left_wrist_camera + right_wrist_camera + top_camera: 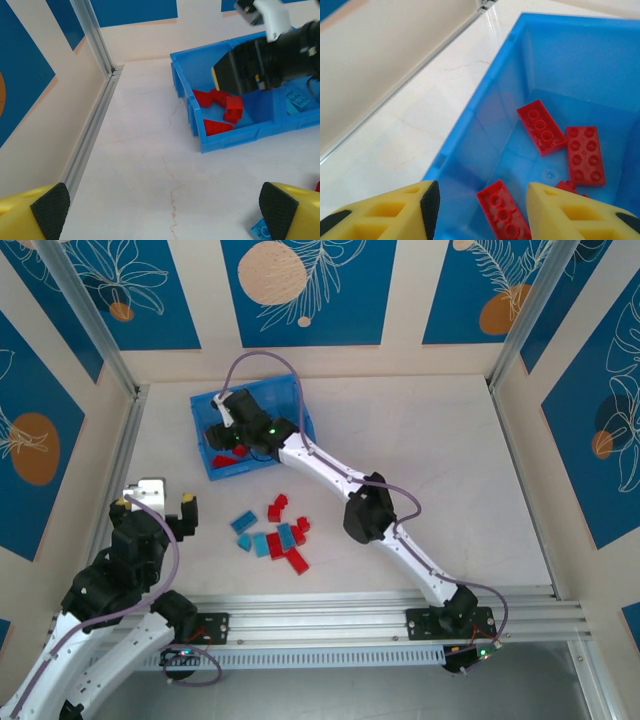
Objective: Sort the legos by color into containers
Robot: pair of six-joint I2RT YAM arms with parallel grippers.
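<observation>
Four red legos (pixel 541 127) lie in the bin (pixel 485 100) at eleven o'clock. The right gripper (pixel 482 200) hangs above them, jaws parted and empty. The left gripper (pixel 164 210) is spread wide.

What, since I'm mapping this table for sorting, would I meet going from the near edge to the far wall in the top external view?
aluminium rail → loose legos → blue bin → patterned back wall

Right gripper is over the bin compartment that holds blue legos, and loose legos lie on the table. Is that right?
Not quite. The right gripper is over the bin compartment that holds red legos, not blue ones, as the right wrist view shows. Loose legos do lie on the table.
</observation>
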